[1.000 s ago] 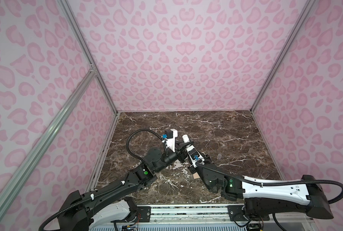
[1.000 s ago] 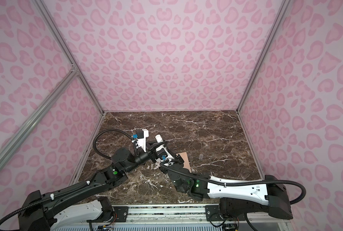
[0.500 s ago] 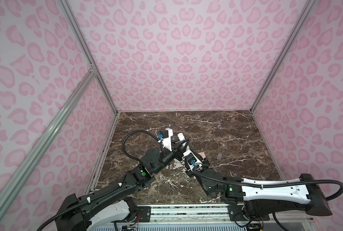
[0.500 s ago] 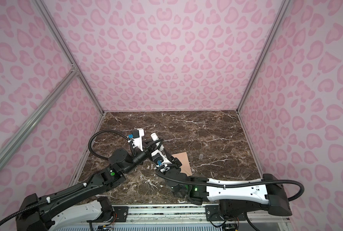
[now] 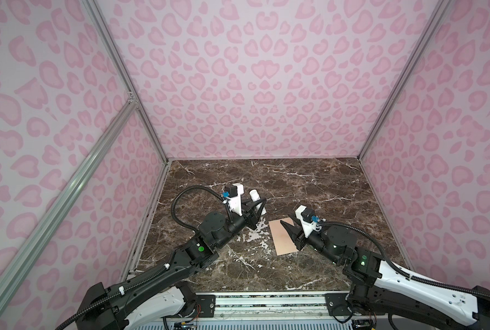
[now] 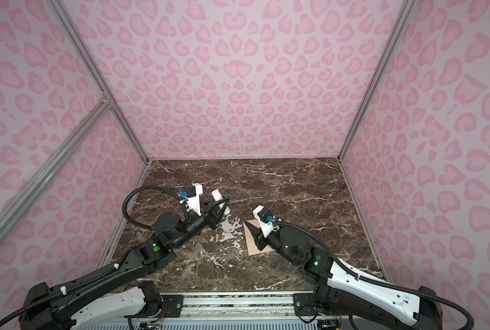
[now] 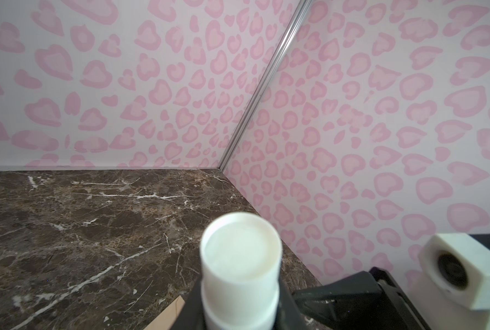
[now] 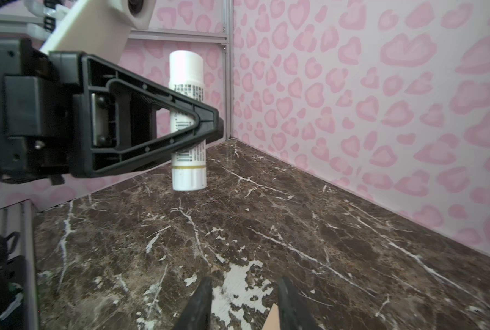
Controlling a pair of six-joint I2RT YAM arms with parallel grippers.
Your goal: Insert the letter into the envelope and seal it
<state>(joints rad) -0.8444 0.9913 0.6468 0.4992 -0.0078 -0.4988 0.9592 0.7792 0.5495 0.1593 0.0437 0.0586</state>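
Envelope [image 5: 279,240] lies flat on the marble table [image 5: 309,185] beneath the right gripper [image 8: 245,285], whose jaws stand apart with nothing between them, while the left gripper [image 5: 262,201], well left of it, clamps an upright white glue stick [image 8: 185,73] around its middle.

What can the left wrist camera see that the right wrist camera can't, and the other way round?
Only the left wrist view shows the glue stick end-on, with its round cap facing the lens, and the other arm's white camera block.

Only the right wrist view shows the left gripper from the side, clamped around the stick's printed label, and the right gripper with its own fingertips apart.

Both show the glue stick, the marble table, the pink walls and a peach sliver of the envelope.
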